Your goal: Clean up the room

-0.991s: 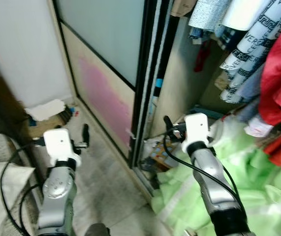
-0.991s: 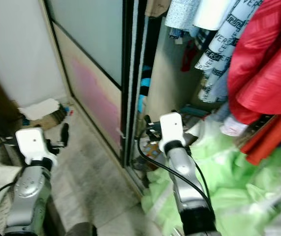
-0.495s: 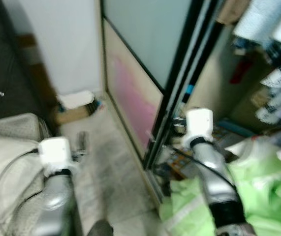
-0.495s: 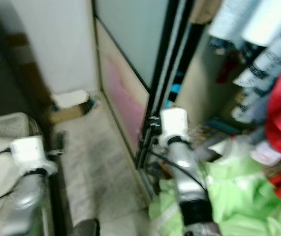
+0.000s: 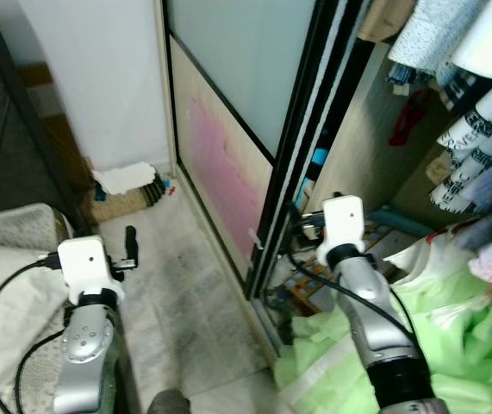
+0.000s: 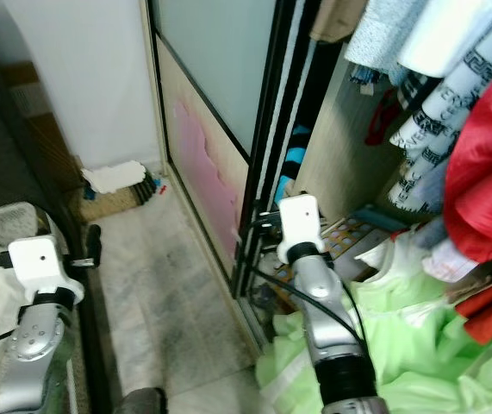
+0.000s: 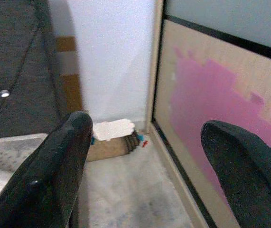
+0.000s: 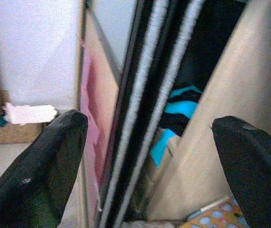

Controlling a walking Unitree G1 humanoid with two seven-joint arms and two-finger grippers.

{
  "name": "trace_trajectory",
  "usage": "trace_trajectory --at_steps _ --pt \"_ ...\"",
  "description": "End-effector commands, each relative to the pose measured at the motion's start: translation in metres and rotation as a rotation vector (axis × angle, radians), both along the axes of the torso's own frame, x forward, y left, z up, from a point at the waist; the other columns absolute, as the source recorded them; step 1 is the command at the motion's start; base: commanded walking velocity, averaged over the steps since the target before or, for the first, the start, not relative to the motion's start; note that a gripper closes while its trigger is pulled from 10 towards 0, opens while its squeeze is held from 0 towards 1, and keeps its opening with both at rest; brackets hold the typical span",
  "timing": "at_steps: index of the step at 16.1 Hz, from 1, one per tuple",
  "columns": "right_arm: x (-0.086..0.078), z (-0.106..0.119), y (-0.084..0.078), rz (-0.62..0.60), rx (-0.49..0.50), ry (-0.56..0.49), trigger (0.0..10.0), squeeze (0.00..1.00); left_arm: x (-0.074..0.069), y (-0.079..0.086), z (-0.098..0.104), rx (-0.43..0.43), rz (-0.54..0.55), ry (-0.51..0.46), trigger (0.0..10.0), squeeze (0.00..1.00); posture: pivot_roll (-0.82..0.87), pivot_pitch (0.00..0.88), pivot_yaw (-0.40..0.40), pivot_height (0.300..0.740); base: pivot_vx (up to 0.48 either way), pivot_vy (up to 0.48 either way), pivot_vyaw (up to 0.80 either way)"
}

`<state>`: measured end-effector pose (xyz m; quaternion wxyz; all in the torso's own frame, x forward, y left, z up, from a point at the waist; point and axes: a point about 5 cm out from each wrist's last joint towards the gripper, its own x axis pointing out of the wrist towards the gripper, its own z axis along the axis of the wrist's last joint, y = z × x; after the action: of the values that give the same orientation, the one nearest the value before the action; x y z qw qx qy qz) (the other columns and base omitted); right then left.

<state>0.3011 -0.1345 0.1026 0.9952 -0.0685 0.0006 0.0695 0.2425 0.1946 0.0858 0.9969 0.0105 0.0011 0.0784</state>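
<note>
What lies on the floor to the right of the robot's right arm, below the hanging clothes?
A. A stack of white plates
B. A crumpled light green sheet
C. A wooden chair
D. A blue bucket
B: a crumpled light green sheet covers the floor beside the right arm, under the hanging clothes.

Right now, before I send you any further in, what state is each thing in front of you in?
Left hand: open, empty, raised over the floor.
Right hand: open, empty, at the wardrobe door's edge.
Wardrobe door: slid aside, wardrobe open.
Green sheet: crumpled on the wardrobe floor.
Clothes: hanging inside.
Red garment: hanging.
Cardboard box: on the floor by the wall.
</note>
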Motion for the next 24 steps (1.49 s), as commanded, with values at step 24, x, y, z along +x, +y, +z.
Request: trace_trajectory --at_steps 24 --pt "-0.016 -0.001 -0.015 -0.128 0.010 0.015 10.0 0.00 0.007 -0.011 -0.003 -0.038 -0.120 0.059 10.0 0.00 0.08 0.001 -0.021 0.740 0.000 0.000 0.26"
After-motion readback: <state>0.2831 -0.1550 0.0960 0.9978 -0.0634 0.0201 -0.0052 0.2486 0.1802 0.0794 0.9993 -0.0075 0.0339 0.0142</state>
